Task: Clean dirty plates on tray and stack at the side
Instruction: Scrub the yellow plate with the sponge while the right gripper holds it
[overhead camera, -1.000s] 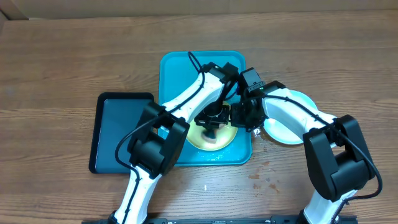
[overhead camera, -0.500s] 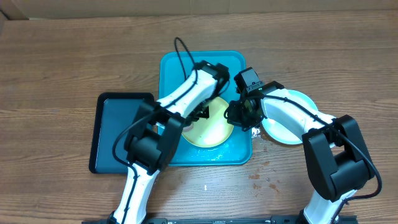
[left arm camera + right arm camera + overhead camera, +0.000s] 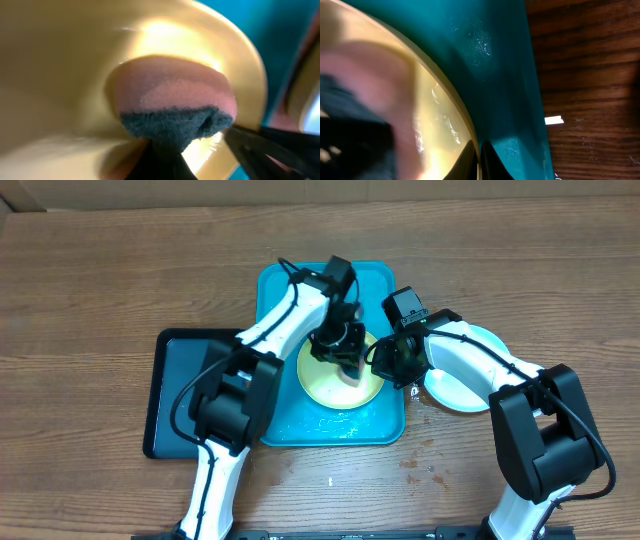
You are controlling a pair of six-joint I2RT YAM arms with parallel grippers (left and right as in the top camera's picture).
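A yellow-green-rimmed plate (image 3: 335, 385) lies in the turquoise tray (image 3: 290, 285), near its right side. My left gripper (image 3: 345, 360) is shut on a pink sponge with a dark scouring side (image 3: 172, 107) and presses it on the plate (image 3: 60, 60). My right gripper (image 3: 385, 363) is shut on the plate's right rim (image 3: 465, 125), one finger on each side, with the tray (image 3: 505, 75) just beyond. A light blue plate (image 3: 462, 385) lies on the table right of the tray, partly under my right arm. A third plate is not visible.
A smaller black tray (image 3: 190, 395) lies against the turquoise tray's left side. Small white specks and wet marks dot the wooden table (image 3: 420, 460) near the turquoise tray's front right corner. A cardboard edge runs along the table's far side.
My left gripper with the sponge swept from the plate's middle to its left, then back across to the right part. My right gripper stayed clamped on the rim.
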